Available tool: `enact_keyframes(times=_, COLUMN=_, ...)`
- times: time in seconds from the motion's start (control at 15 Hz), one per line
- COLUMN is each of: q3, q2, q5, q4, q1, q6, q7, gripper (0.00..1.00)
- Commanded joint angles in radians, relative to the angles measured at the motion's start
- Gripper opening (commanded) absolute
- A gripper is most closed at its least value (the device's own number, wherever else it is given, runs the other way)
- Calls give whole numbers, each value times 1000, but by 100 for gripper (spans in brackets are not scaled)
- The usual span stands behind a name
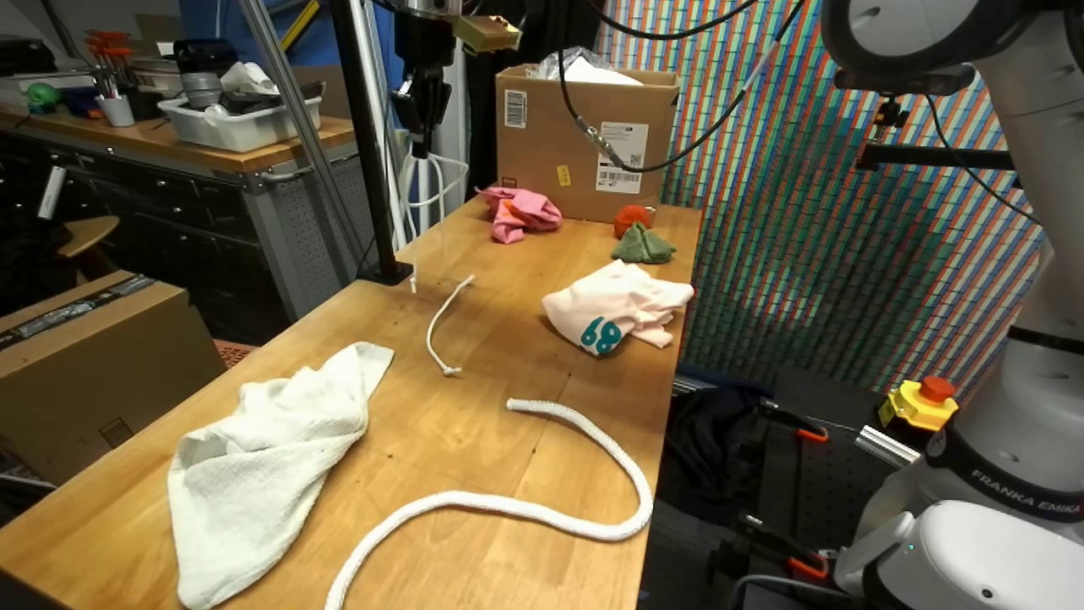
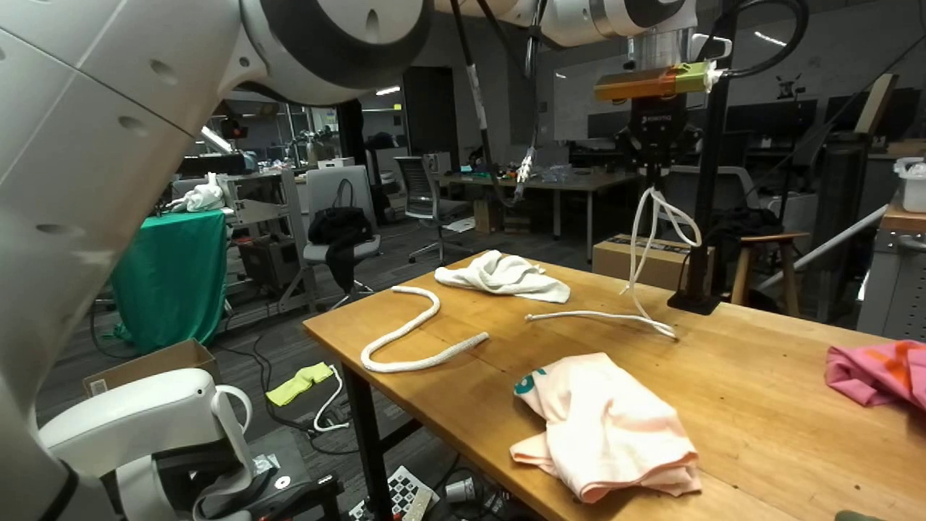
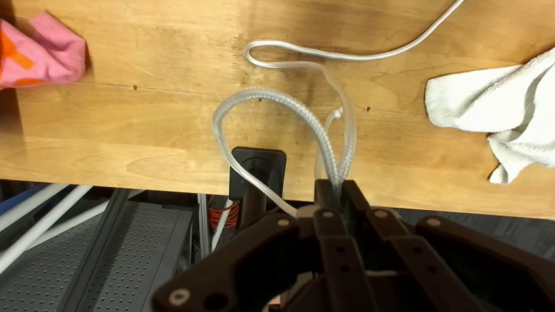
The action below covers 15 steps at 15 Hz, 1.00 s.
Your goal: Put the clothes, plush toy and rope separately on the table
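Over the wooden table (image 1: pixel 440 424), we judge the step in hand to be setting down the thin rope (image 3: pixel 368 57) by itself: best we come in from the edge, keep its loops off the black post (image 1: pixel 362 127), lower slowly and let the slack settle before releasing. Our arm (image 2: pixel 145 108) reaches out high near the table's edge, its end aimed straight down just beside that post. The white cloth (image 1: pixel 262 457), pale pink garment (image 1: pixel 618 309) and bright pink cloth (image 1: pixel 523 216) lie well apart; the thick rope (image 1: pixel 508 506) curves near the white cloth, not touching it. The gripper (image 3: pixel 339 186) pinches the thin rope, whose loops dangle while one length rests on the wood. The red bundle (image 1: pixel 631 219) and green bundle (image 1: pixel 642 246) are too small to tell; either may be the plush toy.
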Motion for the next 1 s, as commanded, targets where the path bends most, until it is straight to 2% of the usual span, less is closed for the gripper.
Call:
enact_keyframes(times=0.0, q3=-4, q2=-50, q5=-16, q4=-86, q1=6, q6=46, q7=-18, gripper=10)
enact_keyframes(times=0.2, q3=-11, q2=-46, q5=-41, q4=-120, q1=15, q6=83, q7=-21, gripper=9)
enact_keyframes(times=0.47, q3=-4, q2=-52, q5=-76, q4=-179, q1=19, q6=107, q7=-35, gripper=12)
enact_keyframes(times=0.53, q3=1, q2=-55, q5=-75, q4=-192, q1=17, q6=110, q7=-43, gripper=33)
enact_keyframes(times=0.67, q3=6, q2=-62, q5=-75, q4=-216, q1=17, q6=112, q7=-61, gripper=44)
enact_keyframes(times=0.93, q3=8, q2=-89, q5=-77, q4=-263, q1=22, q6=120, q7=-88, gripper=75)
